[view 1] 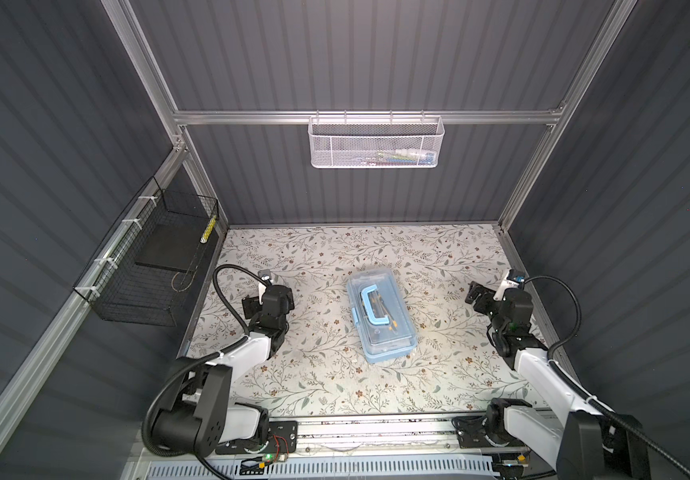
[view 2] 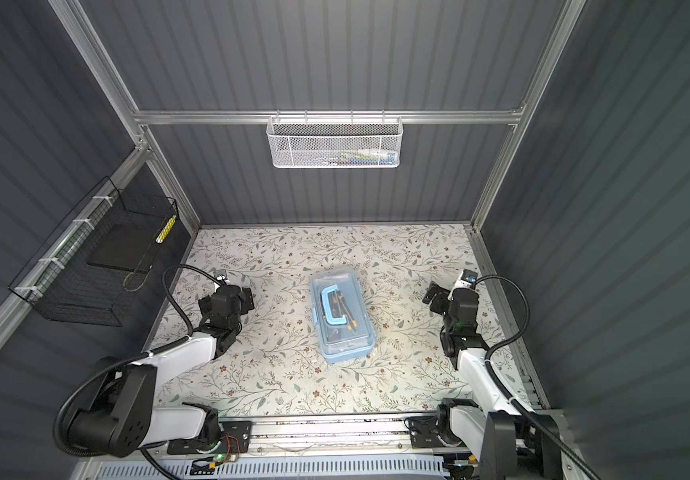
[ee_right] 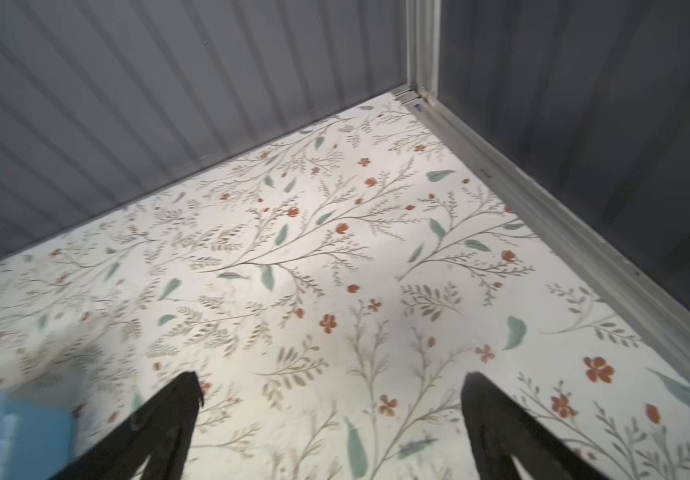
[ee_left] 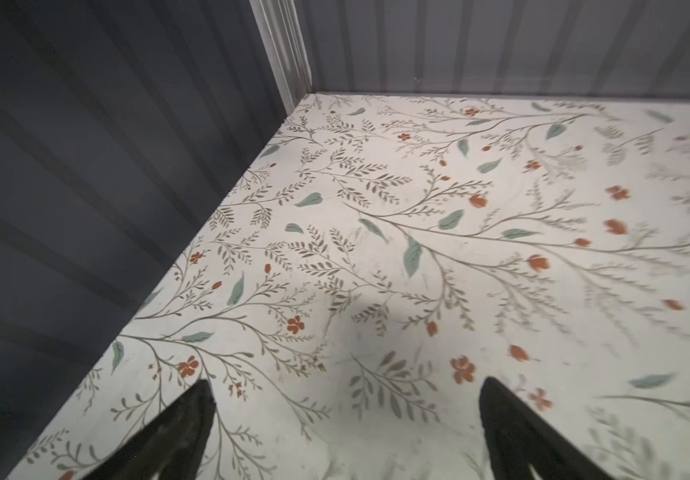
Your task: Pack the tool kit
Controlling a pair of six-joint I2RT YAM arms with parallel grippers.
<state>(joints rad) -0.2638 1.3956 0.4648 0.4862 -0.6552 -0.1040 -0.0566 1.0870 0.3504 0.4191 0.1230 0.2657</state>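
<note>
The tool kit (view 1: 380, 316) (view 2: 342, 316) is a light-blue box that lies mid-table in both top views. Its clear lid is down, its pale-blue handle lies flat, and dark tools show through the lid. My left gripper (view 1: 269, 300) (view 2: 227, 300) hovers to the left of it, well apart, near the table's left edge. In the left wrist view the left gripper (ee_left: 345, 390) stands open over bare floral tabletop. My right gripper (view 1: 485, 298) (view 2: 443, 300) is to the kit's right, also apart. The right wrist view shows it (ee_right: 331, 380) open and empty, with a blurred corner of the kit (ee_right: 15, 436) off to one side.
A white mesh basket (view 1: 376, 141) with a few small items hangs on the back rail. A black wire basket (view 1: 148, 266) holding a dark pad and a yellow-striped item hangs on the left wall. Grey corrugated walls enclose the floral table (view 1: 335, 257) on three sides.
</note>
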